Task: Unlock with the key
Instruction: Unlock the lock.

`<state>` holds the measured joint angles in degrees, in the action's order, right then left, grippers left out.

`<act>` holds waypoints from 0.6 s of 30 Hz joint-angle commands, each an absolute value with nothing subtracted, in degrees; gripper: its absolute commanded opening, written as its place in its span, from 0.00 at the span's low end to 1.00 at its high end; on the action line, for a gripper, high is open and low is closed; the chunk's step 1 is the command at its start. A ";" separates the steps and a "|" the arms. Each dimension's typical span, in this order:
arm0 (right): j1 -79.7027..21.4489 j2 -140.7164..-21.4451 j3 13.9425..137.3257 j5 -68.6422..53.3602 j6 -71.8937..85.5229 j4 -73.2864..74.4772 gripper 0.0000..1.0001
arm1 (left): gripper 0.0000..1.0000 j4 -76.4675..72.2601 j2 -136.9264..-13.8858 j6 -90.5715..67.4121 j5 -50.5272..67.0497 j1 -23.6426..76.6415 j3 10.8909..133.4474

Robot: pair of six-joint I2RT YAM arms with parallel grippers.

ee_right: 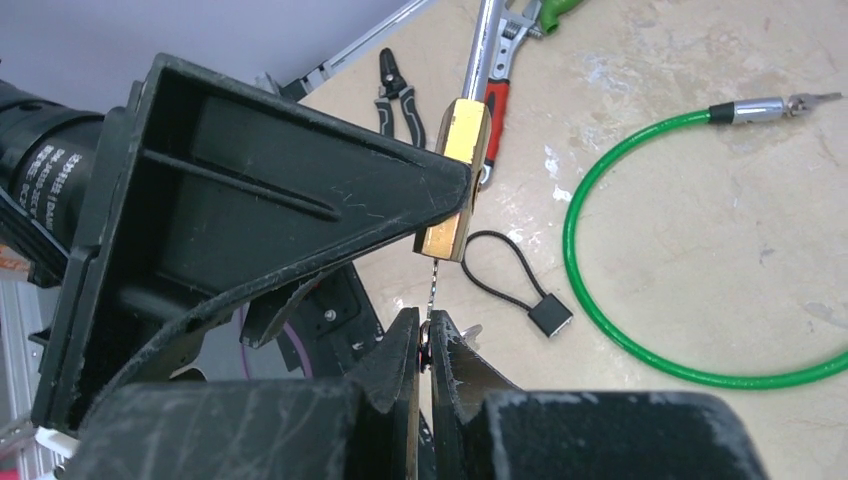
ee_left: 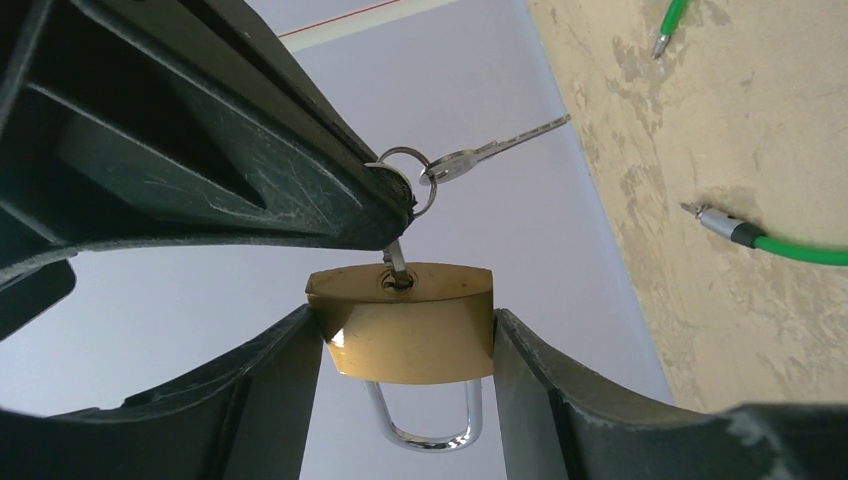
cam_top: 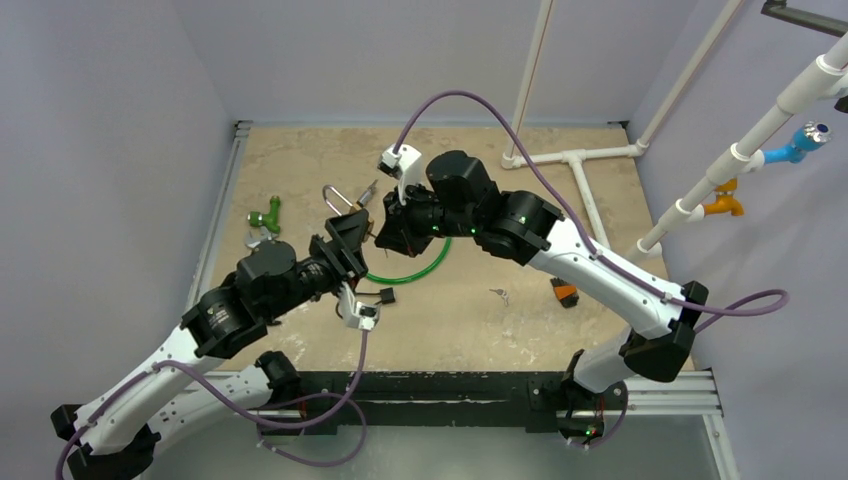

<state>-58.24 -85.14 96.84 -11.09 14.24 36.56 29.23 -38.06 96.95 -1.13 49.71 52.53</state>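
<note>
While the left gripper (ee_left: 405, 322) hangs above the middle of the table (cam_top: 470, 330), a little to the left, its two fingers (ee_left: 280, 390) are spread partway and clamp the brass padlock (ee_left: 410, 335) by its two narrow sides, one finger on each. Seen from the left wrist, the lock's body sits right at the fingertips. Its keyhole end faces sideways, towards the right gripper, and its steel shackle (ee_left: 425, 425) sticks out on the opposite side, both legs running into the body. The padlock is off the table, touching only those fingers and the key.

From the right comes the right gripper (ee_right: 427, 335), its jaws pressed tight together on the head of the key (ee_left: 397, 262), whose blade stands in the keyhole. A ring (ee_left: 405, 175) at that pinch carries a spare key (ee_left: 490, 152), which sticks out free to one side.

On the table below, slightly right of the lock, a green cable (ee_right: 620, 300) lies in a loop. Just near of it is a small black lock (ee_right: 548, 315) with a thin cord loop.
</note>
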 commanded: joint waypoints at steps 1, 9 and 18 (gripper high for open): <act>-58.88 -85.03 97.94 -8.55 18.16 28.53 0.00 | 0.00 25.64 -39.23 103.31 -2.96 50.79 51.18; -59.13 -83.77 93.17 -6.51 21.40 24.11 0.00 | 0.00 25.17 -40.46 99.68 -4.87 50.84 52.72; -59.34 -83.84 92.19 -8.06 22.21 21.21 0.00 | 0.00 24.28 -41.02 97.18 -7.47 51.34 53.68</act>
<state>-58.48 -85.43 91.57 -6.72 20.80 30.44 29.56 -40.75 98.48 -7.11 50.15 51.62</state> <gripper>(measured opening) 0.015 0.574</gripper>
